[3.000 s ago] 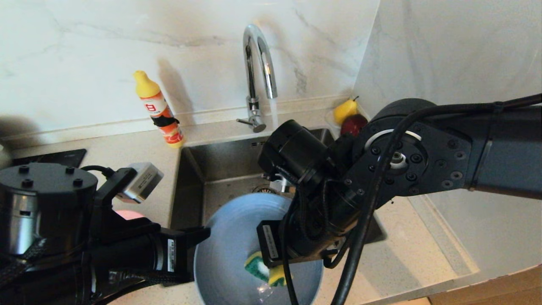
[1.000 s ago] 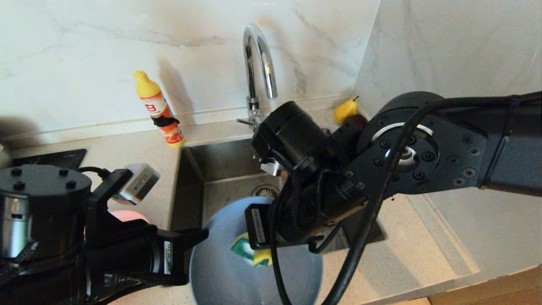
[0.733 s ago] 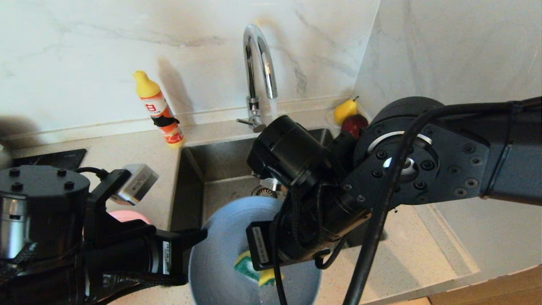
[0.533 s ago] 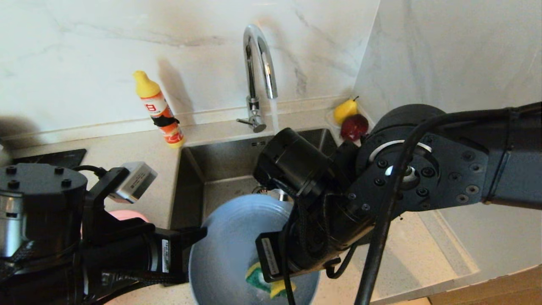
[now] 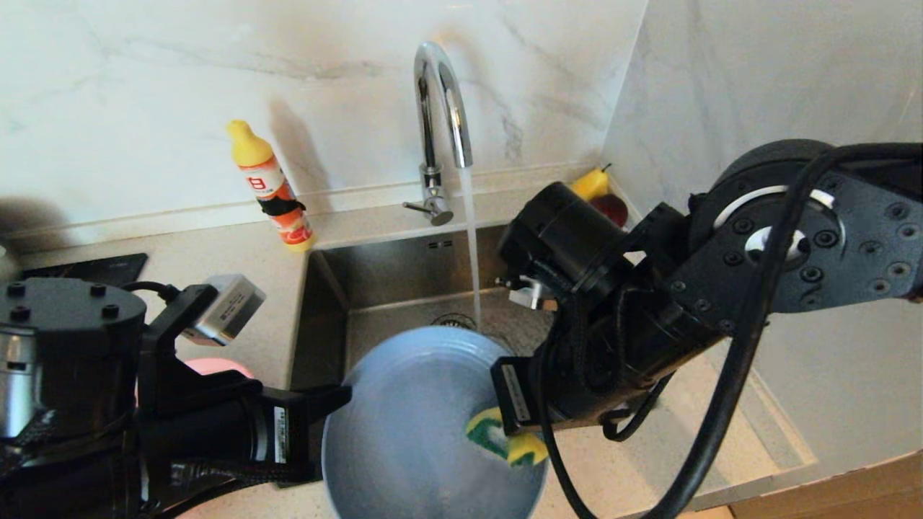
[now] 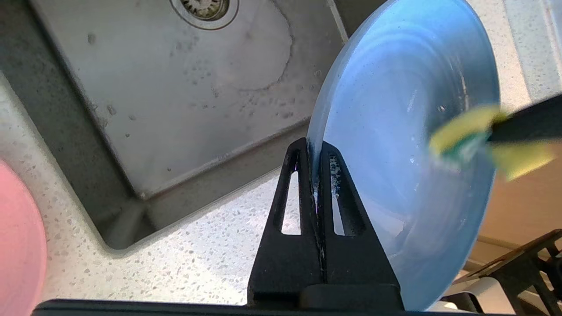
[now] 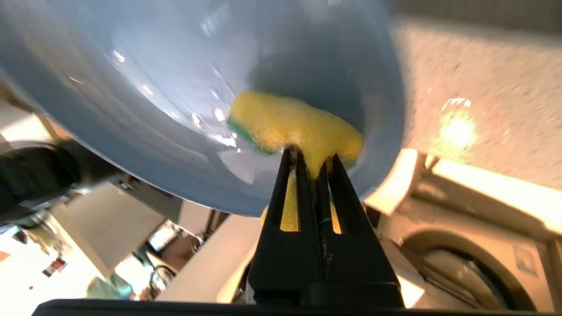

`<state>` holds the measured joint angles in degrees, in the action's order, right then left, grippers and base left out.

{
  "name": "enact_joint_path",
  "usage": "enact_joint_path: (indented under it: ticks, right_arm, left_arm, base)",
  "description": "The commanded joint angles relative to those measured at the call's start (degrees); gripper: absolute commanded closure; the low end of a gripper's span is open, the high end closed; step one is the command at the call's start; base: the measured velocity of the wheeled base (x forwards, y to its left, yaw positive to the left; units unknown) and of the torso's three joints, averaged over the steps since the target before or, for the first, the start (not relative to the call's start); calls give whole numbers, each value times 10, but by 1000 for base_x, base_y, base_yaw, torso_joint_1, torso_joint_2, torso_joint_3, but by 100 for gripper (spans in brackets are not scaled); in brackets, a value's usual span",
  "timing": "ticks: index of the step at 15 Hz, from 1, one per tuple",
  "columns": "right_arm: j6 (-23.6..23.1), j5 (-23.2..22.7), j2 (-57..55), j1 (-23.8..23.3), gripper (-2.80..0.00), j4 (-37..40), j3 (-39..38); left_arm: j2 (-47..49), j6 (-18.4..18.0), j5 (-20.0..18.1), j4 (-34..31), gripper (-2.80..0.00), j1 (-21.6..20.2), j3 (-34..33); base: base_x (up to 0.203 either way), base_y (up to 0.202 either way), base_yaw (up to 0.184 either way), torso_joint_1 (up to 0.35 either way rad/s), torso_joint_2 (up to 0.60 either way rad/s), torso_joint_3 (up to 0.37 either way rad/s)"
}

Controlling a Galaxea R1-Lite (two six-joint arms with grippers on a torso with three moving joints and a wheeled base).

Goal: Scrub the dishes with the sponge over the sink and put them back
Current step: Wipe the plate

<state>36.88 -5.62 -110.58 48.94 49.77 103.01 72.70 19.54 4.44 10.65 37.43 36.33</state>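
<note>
1. The left gripper (image 6: pixel 314 151) is clamped tight on the rim of the grey-blue plate (image 5: pixel 418 425), holding it tilted over the near edge of the sink (image 5: pixel 389 281).
2. The left wrist view shows this grip plainly: the two black fingers (image 6: pixel 298 193) pinch the plate's edge between them. In the head view the left fingertips are seen meeting the plate's left rim.
3. The right gripper (image 7: pixel 312 160) is closed hard on the sponge (image 7: pixel 294 127), whose yellow foam bulges out past the fingertips. The right wrist view shows this pinch.
4. The sponge presses against the plate's face near its right rim; the head view shows the green scouring face (image 5: pixel 489 436) beside the yellow.
5. Only the head view shows the gooseneck tap (image 5: pixel 440 108) running, its stream falling just behind the plate's far rim.
6. The strainer drain (image 6: pixel 204 8) is clear in the left wrist view.
7. A pink dish (image 6: pixel 17 245) sits on the counter left of the sink.
8. An orange detergent bottle (image 5: pixel 270 187) with a yellow cap, a yellow pear (image 5: pixel 588 184) and a red fruit (image 5: pixel 613 207) stand by the back wall.
</note>
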Motion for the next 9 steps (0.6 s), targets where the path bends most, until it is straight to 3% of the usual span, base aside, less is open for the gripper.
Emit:
enact_joint_path:
  ticks: [1,5,9]
  right_arm:
    - [2,0,30,-7,0,1,23]
    - [-1,-5,89,-9,0,-1,74]
    - [-10,-12,149,-7,0,0,75]
  left_arm:
    - [3,1,0,1,0,-6,-3]
    - [25,4,0,1,0,-32,1]
    - [90,35,0,1,0,-60,33]
  base:
    - [0,0,0,0,0,0]
    - [0,0,0,0,0,0]
    - [0,0,0,0,0,0]
